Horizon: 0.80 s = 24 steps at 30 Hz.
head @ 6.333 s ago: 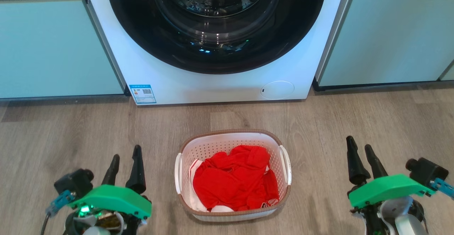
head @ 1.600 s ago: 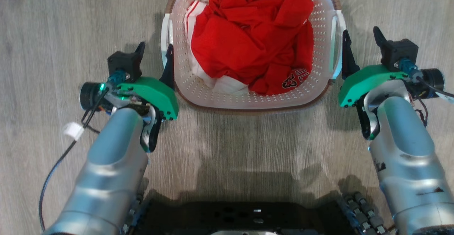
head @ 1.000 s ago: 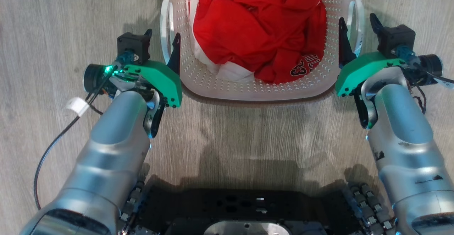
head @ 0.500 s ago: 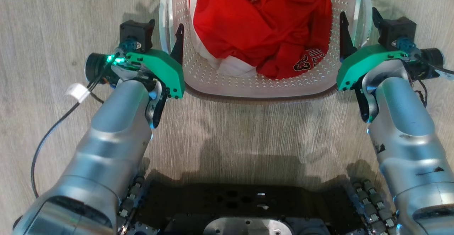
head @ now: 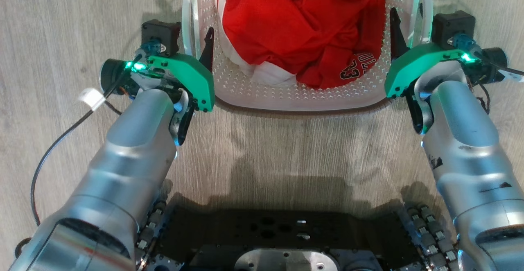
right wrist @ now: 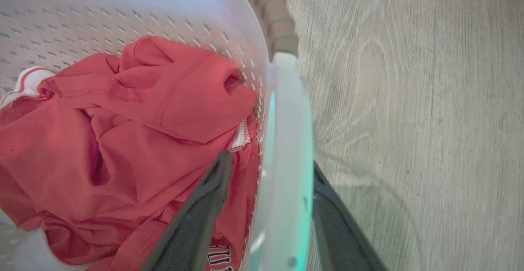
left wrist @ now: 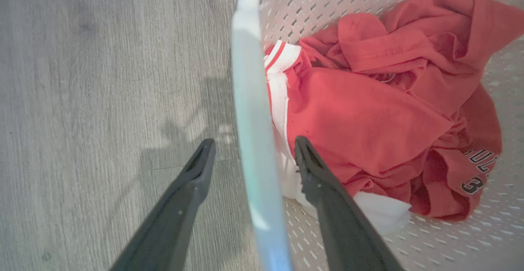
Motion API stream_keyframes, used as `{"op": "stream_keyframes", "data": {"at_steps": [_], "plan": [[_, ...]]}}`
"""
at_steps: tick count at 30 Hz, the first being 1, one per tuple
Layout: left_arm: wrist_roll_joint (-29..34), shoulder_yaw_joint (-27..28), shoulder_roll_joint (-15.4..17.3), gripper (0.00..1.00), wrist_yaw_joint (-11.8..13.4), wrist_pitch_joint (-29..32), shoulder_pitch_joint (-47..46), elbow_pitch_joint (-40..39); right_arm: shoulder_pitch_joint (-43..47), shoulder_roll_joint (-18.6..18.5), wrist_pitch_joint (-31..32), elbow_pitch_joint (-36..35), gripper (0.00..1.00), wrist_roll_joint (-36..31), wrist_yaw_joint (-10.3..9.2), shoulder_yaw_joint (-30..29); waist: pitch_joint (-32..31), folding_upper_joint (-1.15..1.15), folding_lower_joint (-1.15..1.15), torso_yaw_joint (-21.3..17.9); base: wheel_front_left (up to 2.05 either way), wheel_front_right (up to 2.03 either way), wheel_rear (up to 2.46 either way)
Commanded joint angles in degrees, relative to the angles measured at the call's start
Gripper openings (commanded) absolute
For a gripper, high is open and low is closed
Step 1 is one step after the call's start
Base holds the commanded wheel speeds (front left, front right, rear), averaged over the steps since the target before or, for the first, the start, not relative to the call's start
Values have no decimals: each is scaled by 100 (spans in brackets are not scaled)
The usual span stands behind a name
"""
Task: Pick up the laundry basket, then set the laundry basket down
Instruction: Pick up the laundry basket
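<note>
White perforated laundry basket (head: 286, 95), brown-rimmed, upright, holding red clothing (head: 294, 21)

A pale grey wood-grain plank floor (head: 61, 17) lies brightly lit, with soft shadows (head: 262, 181) across its boards.

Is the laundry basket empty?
No, a crumpled red jersey with white trim lies inside the laundry basket.

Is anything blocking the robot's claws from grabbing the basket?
No, nothing visible. The left gripper and right gripper each straddle a white handle of the laundry basket, one finger inside, one outside. The red clothes lie beside the inner fingers.
</note>
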Motion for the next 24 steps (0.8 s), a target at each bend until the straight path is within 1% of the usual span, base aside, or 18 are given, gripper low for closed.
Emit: {"op": "stream_keyframes", "data": {"at_steps": [1,2,3,4,5,6,7,18,24], "plan": [[-48,26,141,91,45,-45,48,6,213,100,-69,-46,70,49,8,145,-3,0,0,-5,0,0,0],[-72,0,141,76,52,-45,38,18,205,100,-69,-23,50,67,8,158,-3,0,0,-8,0,0,0],[-92,-24,141,53,59,-45,26,26,197,100,-69,5,45,87,8,169,-2,0,0,-10,0,0,0],[-109,-48,141,36,66,-45,15,32,187,100,-69,41,37,109,8,179,-2,0,0,-13,0,0,0],[-124,-74,141,27,73,-45,5,38,176,100,-69,77,33,124,8,187,-1,0,0,-16,0,0,0],[-140,-105,141,7,78,-45,-1,47,165,100,-69,110,20,134,8,195,-1,0,0,-19,0,0,0],[-164,-139,141,0,74,-45,-2,60,153,100,-69,136,0,142,8,199,-3,0,0,-23,0,0,0],[-433,-422,141,0,71,-45,24,146,136,100,-69,322,0,213,8,187,-119,0,0,-22,0,0,0],[-539,-501,141,0,92,-45,126,225,186,100,-69,523,0,332,8,261,-356,0,0,-24,0,0,0]]}}
